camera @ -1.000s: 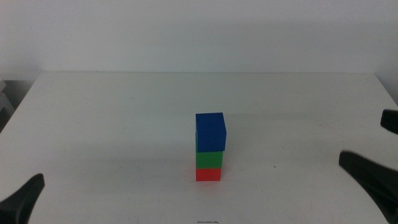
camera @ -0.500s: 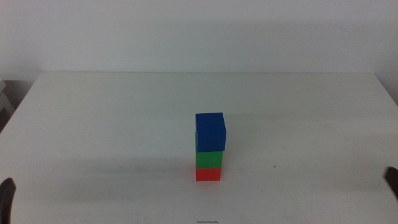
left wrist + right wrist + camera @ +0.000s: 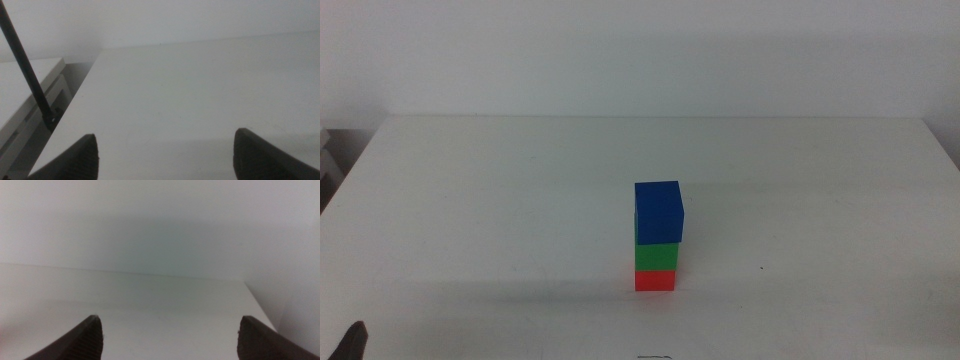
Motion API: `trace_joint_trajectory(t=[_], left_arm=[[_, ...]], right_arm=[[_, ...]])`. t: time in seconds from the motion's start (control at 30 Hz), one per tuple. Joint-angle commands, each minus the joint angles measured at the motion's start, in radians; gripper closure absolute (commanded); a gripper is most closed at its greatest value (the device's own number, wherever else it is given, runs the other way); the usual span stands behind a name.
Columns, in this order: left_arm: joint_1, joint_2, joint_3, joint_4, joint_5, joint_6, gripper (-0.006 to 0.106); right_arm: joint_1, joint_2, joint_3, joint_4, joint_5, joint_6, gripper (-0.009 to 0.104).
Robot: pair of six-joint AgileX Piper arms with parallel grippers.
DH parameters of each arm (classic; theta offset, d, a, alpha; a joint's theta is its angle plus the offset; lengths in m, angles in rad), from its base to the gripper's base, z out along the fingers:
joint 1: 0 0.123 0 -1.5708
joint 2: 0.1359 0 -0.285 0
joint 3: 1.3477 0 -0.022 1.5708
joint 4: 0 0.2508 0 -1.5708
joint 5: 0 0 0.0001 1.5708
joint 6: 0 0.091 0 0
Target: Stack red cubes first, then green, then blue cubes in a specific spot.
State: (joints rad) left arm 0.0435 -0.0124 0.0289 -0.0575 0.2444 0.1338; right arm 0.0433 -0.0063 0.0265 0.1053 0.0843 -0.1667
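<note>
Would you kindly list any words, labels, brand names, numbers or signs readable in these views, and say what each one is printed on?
There is no readable text in any view.
blue cube: plain faces, no marking.
green cube: plain, no marking.
red cube: plain, no marking.
white table: bare, no label or outline.
left gripper and right gripper: dark fingers set apart, no brand or number visible.

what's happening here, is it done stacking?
Looks done: red cube on the table, green cube on it, blue cube on top, sitting slightly askew. Nothing is held. Left pincer and right pincer are open, off at the table's near edge, away from the stack.
</note>
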Motion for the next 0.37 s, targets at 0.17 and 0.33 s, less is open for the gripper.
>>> trace_joint_trajectory(t=[0.17,0.33], left_arm=[[-0.001,-0.022,-0.002,-0.010,-0.069,0.000,0.010],[-0.001,-0.021,-0.003,-0.010,-0.068,0.000,0.010]], right_arm=[[-0.009,-0.026,-0.016,0.008,-0.016,-0.011,0.008],[-0.008,-0.026,-0.016,0.008,-0.016,-0.011,0.008]])
